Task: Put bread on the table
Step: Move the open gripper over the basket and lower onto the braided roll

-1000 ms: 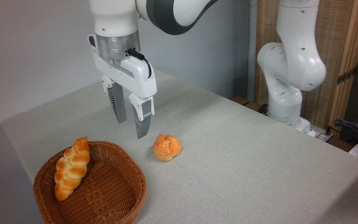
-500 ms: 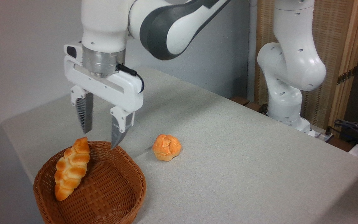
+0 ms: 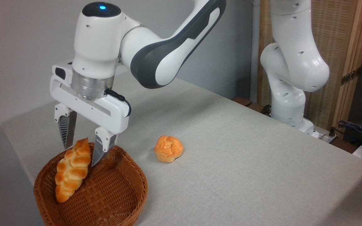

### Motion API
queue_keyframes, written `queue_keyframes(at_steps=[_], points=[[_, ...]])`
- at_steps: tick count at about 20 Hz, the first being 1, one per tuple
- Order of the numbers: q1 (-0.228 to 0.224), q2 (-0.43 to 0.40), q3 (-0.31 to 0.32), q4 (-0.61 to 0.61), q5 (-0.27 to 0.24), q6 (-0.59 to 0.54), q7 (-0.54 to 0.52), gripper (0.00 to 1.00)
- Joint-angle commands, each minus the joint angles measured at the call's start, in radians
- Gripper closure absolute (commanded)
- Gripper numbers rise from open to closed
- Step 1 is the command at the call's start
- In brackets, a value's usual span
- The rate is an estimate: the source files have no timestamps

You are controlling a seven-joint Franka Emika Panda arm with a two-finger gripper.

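the white arm reaches down-left, its end effector [image 3: 81,152] pointing down at a tilt with fingers spread apart.

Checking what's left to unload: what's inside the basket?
Only the bread, leaning on the basket's left wall. The weave beneath the loaf is hidden.

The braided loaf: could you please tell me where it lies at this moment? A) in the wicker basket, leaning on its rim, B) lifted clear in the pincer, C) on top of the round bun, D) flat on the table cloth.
A: the braided loaf leans on the wicker basket rim, between the open pincer fingers, ungripped.
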Motion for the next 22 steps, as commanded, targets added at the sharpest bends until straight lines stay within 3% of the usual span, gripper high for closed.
queue_keyframes(at_steps=[1, 14, 17, 21, 22], points=[[-0.002, 0.055, -0.038, 0.025, -0.021, 0.079, -0.014, 0.0], [-0.002, 0.099, -0.064, 0.022, -0.025, 0.112, -0.009, 0.0], [-0.004, 0.097, -0.064, 0.017, -0.015, 0.09, -0.004, 0.0], [-0.002, 0.091, -0.064, 0.02, 0.047, 0.012, -0.008, 0.0], [-0.002, 0.089, -0.063, 0.02, 0.05, 0.006, -0.008, 0.08]])
